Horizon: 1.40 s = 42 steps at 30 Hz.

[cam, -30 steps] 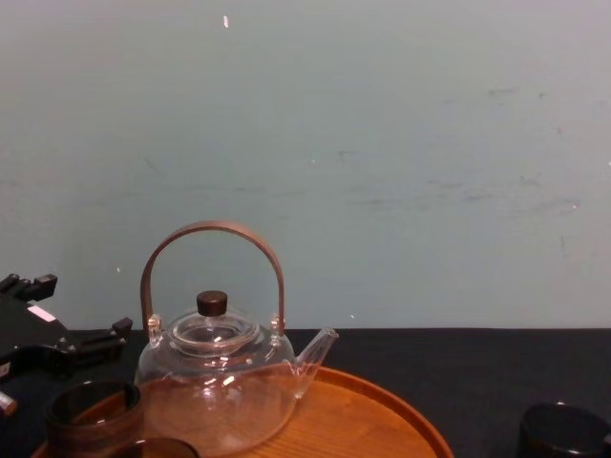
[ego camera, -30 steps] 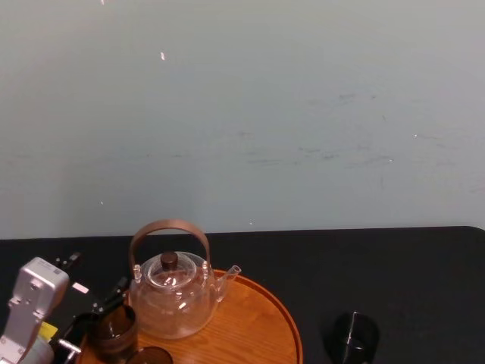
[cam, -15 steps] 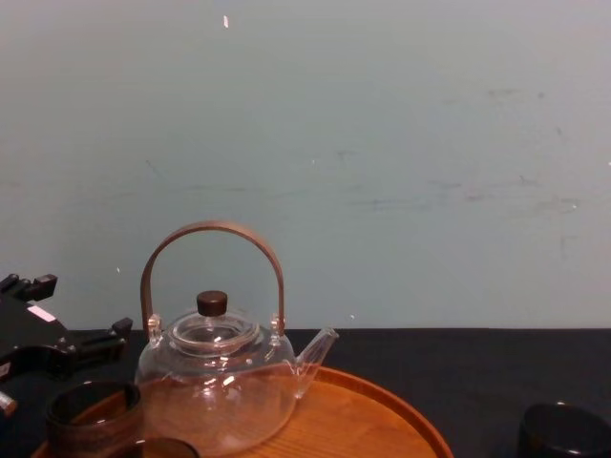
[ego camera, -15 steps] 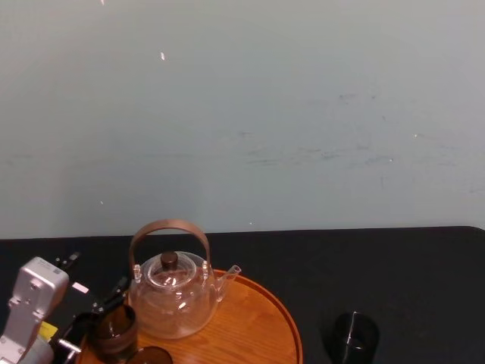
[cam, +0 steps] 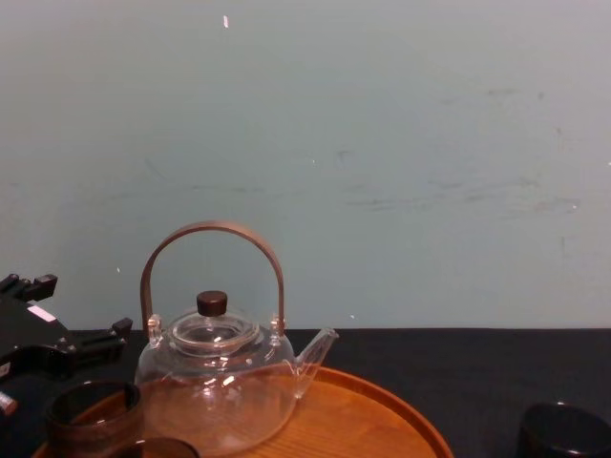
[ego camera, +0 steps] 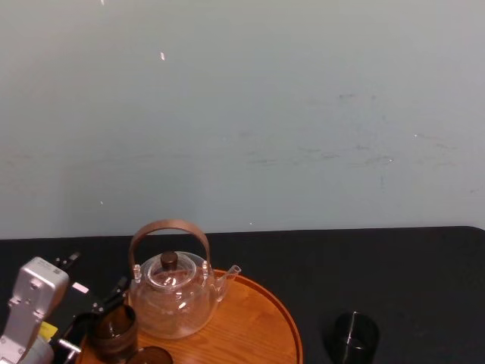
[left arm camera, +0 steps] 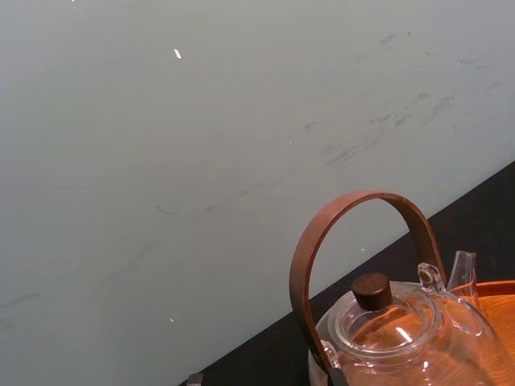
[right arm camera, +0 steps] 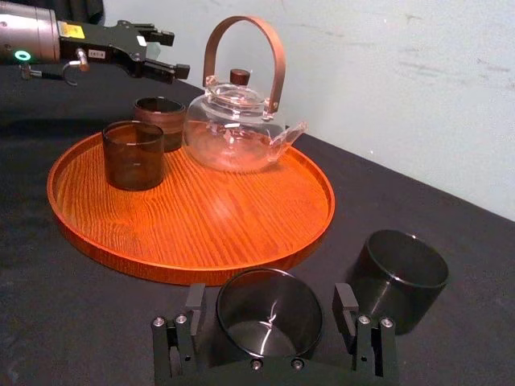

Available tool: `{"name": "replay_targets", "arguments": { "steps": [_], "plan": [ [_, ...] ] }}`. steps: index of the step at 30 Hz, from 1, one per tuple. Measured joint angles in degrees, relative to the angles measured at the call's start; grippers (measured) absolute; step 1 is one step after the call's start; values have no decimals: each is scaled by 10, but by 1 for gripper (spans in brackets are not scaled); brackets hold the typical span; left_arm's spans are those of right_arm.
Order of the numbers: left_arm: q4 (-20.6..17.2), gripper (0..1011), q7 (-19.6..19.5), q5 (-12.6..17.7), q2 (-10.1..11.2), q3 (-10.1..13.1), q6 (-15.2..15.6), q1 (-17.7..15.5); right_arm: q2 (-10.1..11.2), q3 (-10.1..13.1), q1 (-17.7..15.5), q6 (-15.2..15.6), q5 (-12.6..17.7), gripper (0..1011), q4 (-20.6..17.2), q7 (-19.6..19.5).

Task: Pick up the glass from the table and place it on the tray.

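the right gripper (right arm camera: 270, 294) straddles the glass (right arm camera: 269, 320) — fingers spread, one on each side, small gaps showing, nothing clamped. the glass stands upright on the black table (right arm camera: 64, 322), just off the near rim of the tray (right arm camera: 201, 272), which lies ahead of the gripper. a second dark glass (right arm camera: 400, 272) stands just beside. the teapot (right arm camera: 241, 129) and two brown glasses (right arm camera: 133, 154) occupy the tray's far side — the near part is bare. the left gripper (right arm camera: 165, 55) is parked beyond the tray, fingers apart.
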Motion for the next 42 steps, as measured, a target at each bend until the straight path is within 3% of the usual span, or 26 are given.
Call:
{"name": "replay_targets", "arguments": {
  "steps": [24, 42],
  "plan": [
    [0, 1001, 0, 0, 0, 0, 0, 0, -37, 12, 11, 13, -8, 1002, 39, 38],
    [0, 1001, 0, 0, 0, 0, 0, 0, -80, 2, 66, 17, -29, 1002, 105, 79]
  ]
}}
